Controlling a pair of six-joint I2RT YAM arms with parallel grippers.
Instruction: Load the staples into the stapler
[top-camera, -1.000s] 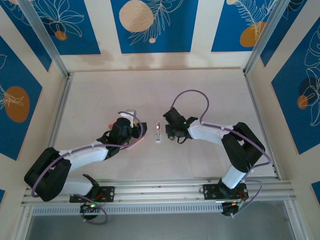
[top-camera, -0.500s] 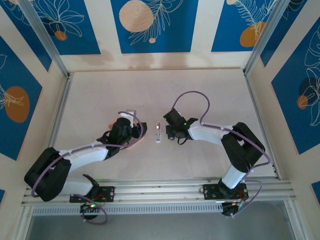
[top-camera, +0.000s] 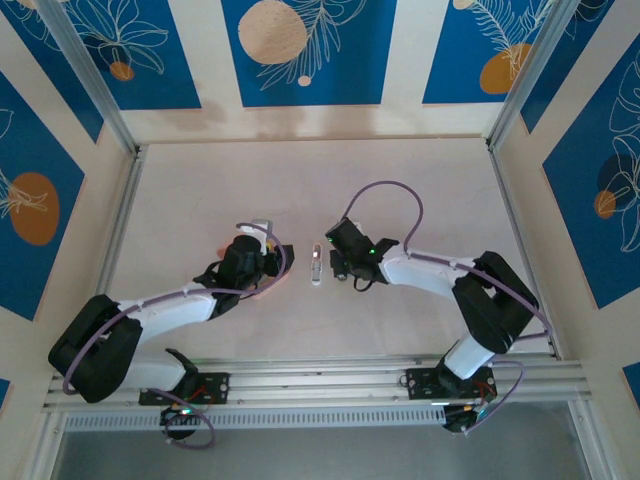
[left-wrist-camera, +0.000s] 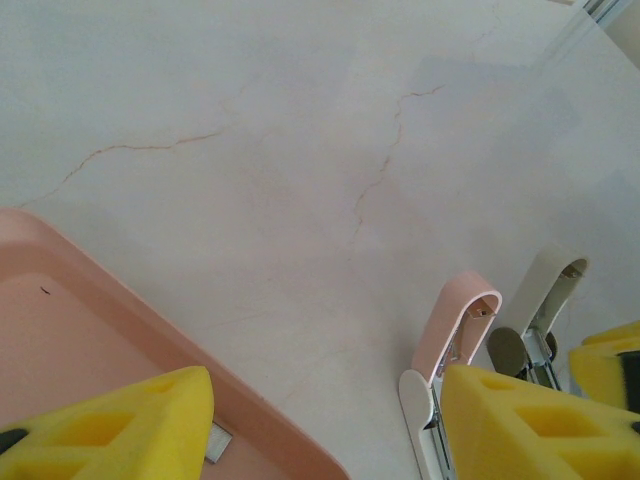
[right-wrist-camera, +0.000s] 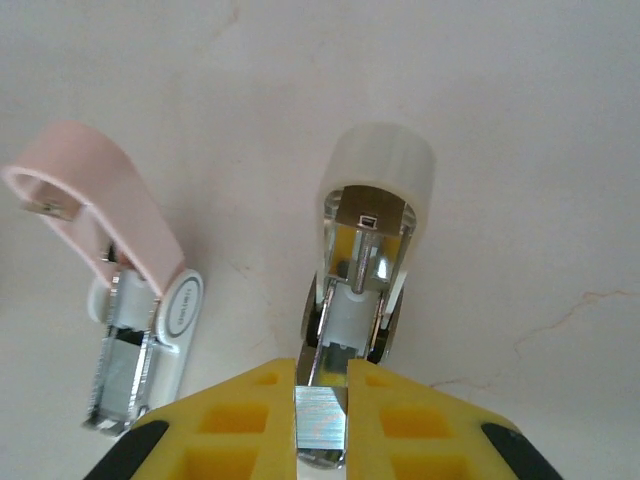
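The right gripper (right-wrist-camera: 322, 385) has its yellow pads pressed together on a grey metal strip (right-wrist-camera: 320, 425), which runs forward into a white-capped piece (right-wrist-camera: 380, 165) resting on the pale table (right-wrist-camera: 500, 100) — whether strip and cap are one part I cannot tell. Just to the left of that piece in the right wrist view lies the stapler (right-wrist-camera: 150, 290), its pink top swung up and away from the white base so the metal channel shows. In the top view the stapler sits between the two arms, close beside the right gripper. The left gripper (left-wrist-camera: 325, 435) hangs with its fingers (left-wrist-camera: 110, 425) well apart and nothing between them, poised over the near corner of the shallow pink tray (left-wrist-camera: 80, 330). One tiny grey staple piece (left-wrist-camera: 220, 441) lies inside the tray against its rim — right beside the left finger's tip, apart from the stapler.
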